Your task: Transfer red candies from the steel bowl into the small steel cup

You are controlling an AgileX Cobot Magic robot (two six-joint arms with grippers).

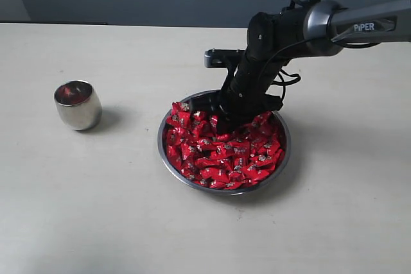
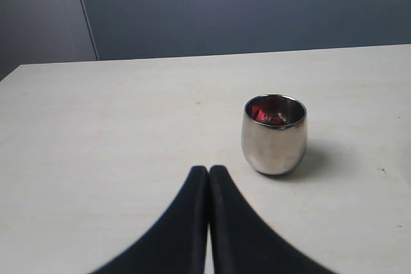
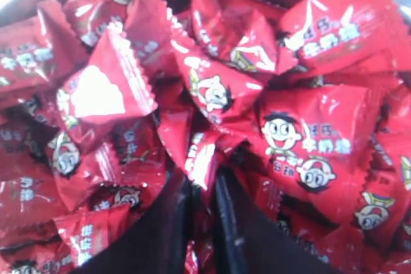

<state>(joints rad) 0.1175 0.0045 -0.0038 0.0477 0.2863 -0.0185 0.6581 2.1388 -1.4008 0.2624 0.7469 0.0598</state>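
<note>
Right end effector (image 3: 202, 181) pinches one glossy red-wrapped candy (image 3: 200, 155) in the shallow steel bowl (image 1: 224, 192), for transfer to the rounded steel cup (image 1: 78, 110).

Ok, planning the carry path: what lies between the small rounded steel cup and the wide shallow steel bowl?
Only bare pale tabletop separates the steel cup and the steel bowl, seen in the exterior view.

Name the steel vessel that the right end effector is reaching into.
The steel bowl, the wide shallow dish heaped with red candies; the right end effector is down in that pile. The small steel cup, narrow and rounded, stands apart.
</note>
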